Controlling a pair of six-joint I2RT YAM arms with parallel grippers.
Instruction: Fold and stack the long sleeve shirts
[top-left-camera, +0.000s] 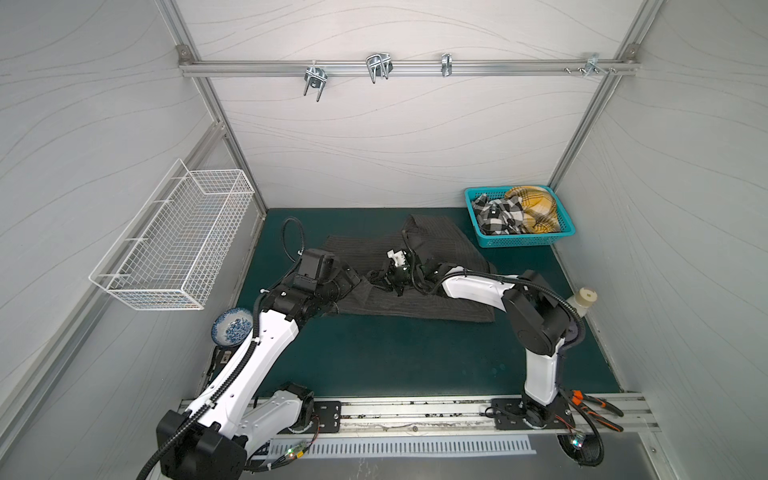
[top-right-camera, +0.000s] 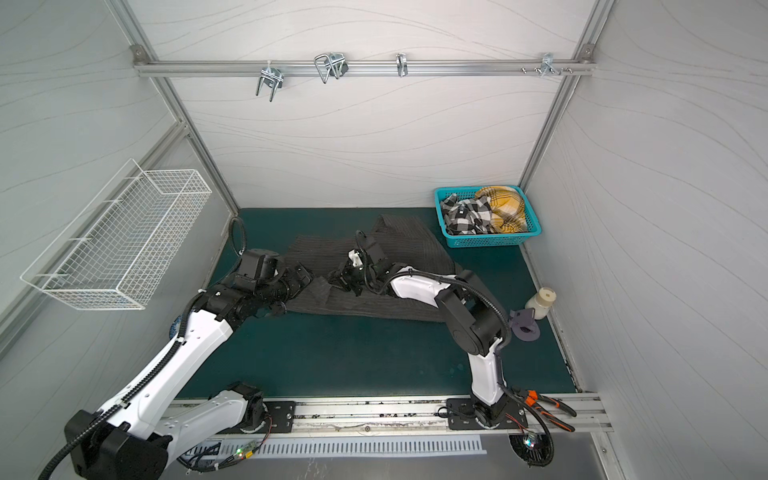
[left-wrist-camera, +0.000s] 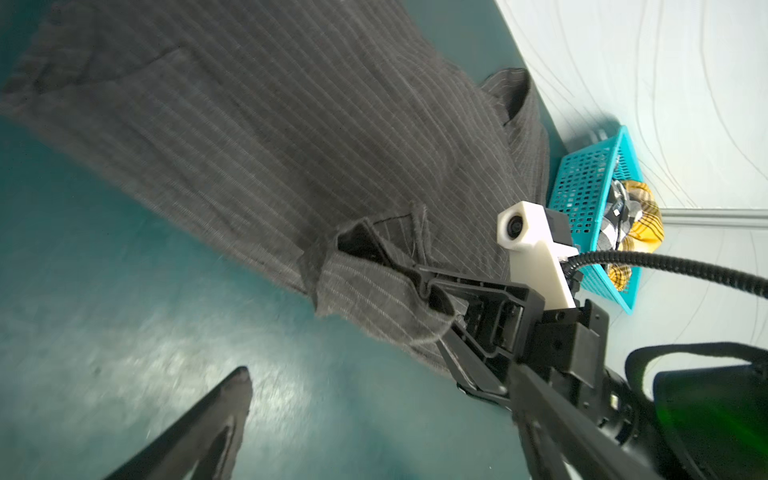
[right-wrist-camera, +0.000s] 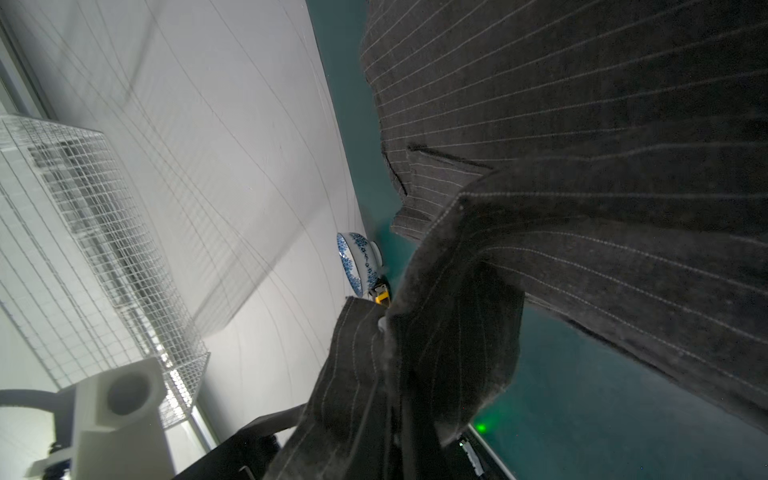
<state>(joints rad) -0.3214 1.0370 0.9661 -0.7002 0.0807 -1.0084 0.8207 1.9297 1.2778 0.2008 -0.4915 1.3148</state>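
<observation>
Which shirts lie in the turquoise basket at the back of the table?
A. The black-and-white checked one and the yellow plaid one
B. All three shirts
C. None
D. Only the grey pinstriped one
A: the checked shirt and the yellow plaid shirt are bundled in the turquoise basket, while the grey pinstriped shirt lies outside it on the green mat.

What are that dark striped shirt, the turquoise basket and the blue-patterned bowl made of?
The dark striped shirt: woven cloth, matte, fuzzy; threads and creases. The turquoise basket: moulded plastic, probably; uniform colour, perforated walls. The blue-patterned bowl: glazed ceramic, likely; glossy white, painted blue.
</observation>
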